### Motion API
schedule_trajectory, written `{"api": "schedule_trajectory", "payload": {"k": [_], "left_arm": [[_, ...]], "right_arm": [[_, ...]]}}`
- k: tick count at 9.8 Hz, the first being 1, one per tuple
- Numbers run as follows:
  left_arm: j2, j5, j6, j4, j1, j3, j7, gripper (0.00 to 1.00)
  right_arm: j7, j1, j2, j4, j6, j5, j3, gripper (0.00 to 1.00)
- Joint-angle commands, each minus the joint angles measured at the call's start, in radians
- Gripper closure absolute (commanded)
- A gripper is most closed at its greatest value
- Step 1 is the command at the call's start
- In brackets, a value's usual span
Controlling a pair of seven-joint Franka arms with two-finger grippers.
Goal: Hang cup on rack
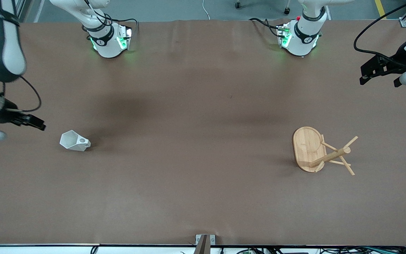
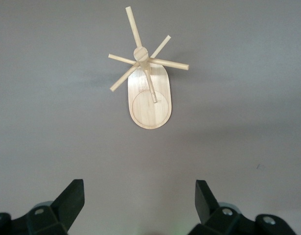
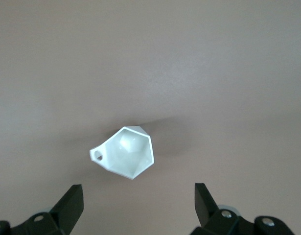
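**Cup and rack well apart, both grippers up and empty**

Nearest the front camera stood the rack (image 1: 317, 151), a light bamboo mug tree, toward the left arm's end of the table (image 1: 196, 183). Its oval base (image 1: 307, 146) lay flat on the brown surface, and its round post (image 1: 330, 156) carried several thin pegs (image 1: 350, 142) that fanned out from the upper part. In the left wrist view the rack (image 2: 149, 95) showed from above, the pegs spreading around the post top, nothing hanging on them.

Slightly farther from the front camera, and toward the right arm's end of the table, the cup (image 1: 74, 141) lay on the surface, well apart from the rack. It was small, white and faceted, its wide polygonal mouth turned upward, and its side tab (image 1: 82, 141) with the round hole faced up. In the right wrist view the cup (image 3: 126, 152) showed its open mouth and the holed tab (image 3: 98, 155).

The right gripper (image 1: 35, 122) hung over the table near the cup but apart from it, its black fingers (image 3: 72, 203) spread wide and holding nothing. The left gripper (image 1: 374, 72) waited in the air over the left arm's end of the table, well apart from the rack; its fingers (image 2: 72, 198) too were spread wide and empty.
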Motion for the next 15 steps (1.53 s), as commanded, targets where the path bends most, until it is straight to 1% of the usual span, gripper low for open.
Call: {"api": "schedule_trajectory", "payload": {"k": [1,2,3,5,6,8,10,11,12,13,14,15], "left_arm": [[0.025,0.003,-0.018,-0.001,0.000,-0.002,0.013,0.00],[0.025,0.003,-0.018,0.001,-0.003,-0.002,0.011,0.00],[0.025,0.001,-0.019,0.001,-0.004,-0.002,0.013,0.00],[0.025,0.001,-0.027,-0.001,-0.006,-0.002,0.013,0.00],[0.025,0.001,-0.035,-0.001,-0.006,-0.002,0.013,0.00],[0.025,0.001,-0.036,0.001,-0.001,-0.002,0.013,0.00],[0.026,0.001,-0.036,0.001,0.000,-0.002,0.013,0.00],[0.026,0.001,-0.036,0.007,-0.001,-0.002,0.013,0.00],[0.028,0.001,-0.036,0.007,-0.001,-0.002,0.013,0.00],[0.028,0.001,-0.036,0.007,-0.006,-0.002,0.014,0.00],[0.031,-0.003,-0.036,0.007,-0.009,-0.002,0.016,0.00],[0.040,-0.030,-0.036,0.007,-0.009,-0.002,0.015,0.00]], "right_arm": [[-0.078,-0.046,0.078,-0.117,0.203,0.007,0.001,0.00],[-0.080,-0.046,0.135,-0.134,0.280,0.007,0.002,0.00],[-0.080,-0.043,0.178,-0.132,0.314,0.017,0.004,0.00],[-0.080,-0.038,0.203,-0.138,0.325,0.019,0.007,0.07],[-0.080,-0.038,0.212,-0.138,0.333,0.020,0.008,0.13],[-0.080,-0.037,0.227,-0.138,0.351,0.022,0.010,0.32],[-0.078,-0.037,0.230,-0.137,0.351,0.028,0.012,0.66],[-0.080,-0.032,0.247,-0.132,0.356,0.087,0.012,0.86],[-0.080,-0.016,0.259,-0.129,0.379,0.135,0.012,0.99],[-0.087,-0.008,0.259,-0.128,0.377,0.137,0.012,1.00],[-0.151,-0.018,0.259,-0.125,0.379,0.137,0.012,1.00],[-0.184,-0.026,0.258,-0.122,0.370,0.139,0.010,1.00]]}}
